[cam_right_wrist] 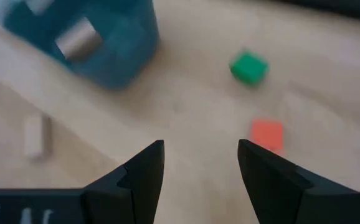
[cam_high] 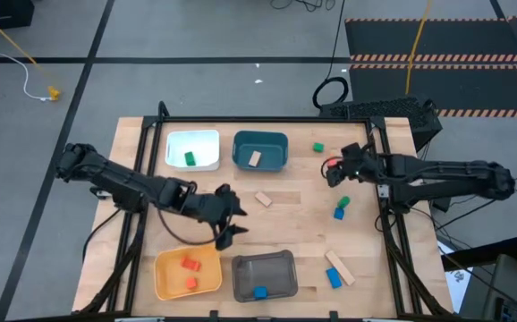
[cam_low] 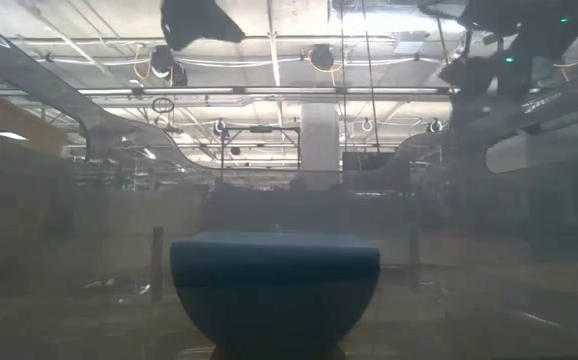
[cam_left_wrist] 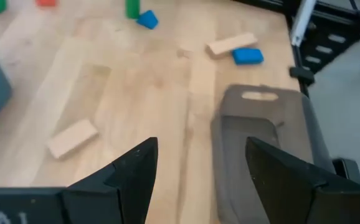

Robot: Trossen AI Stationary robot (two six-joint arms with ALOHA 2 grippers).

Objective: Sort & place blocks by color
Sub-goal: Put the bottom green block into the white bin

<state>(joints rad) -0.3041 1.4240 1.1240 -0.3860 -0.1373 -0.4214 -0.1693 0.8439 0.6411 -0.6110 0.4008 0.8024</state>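
Loose blocks lie on the wooden table: a tan one (cam_high: 263,199) at the middle, a green one (cam_high: 317,147) and a red one (cam_right_wrist: 267,134) at the far right, a green (cam_high: 343,202) and a blue one (cam_high: 338,213) further right, and a tan bar (cam_high: 339,266) with a blue block (cam_high: 333,278) near the front. My left gripper (cam_high: 227,219) hangs open above the table's middle, between the tan block (cam_left_wrist: 72,138) and the grey bin (cam_left_wrist: 261,143). My right gripper (cam_right_wrist: 200,165) stands open above bare wood, close to the red block, holding nothing.
Four bins stand on the table: a white one (cam_high: 192,150) with a green block, a teal one (cam_high: 260,150) with a tan block, a yellow one (cam_high: 187,273) with two red blocks, and a grey one (cam_high: 263,275) with a blue block. Bare wood lies between the bins.
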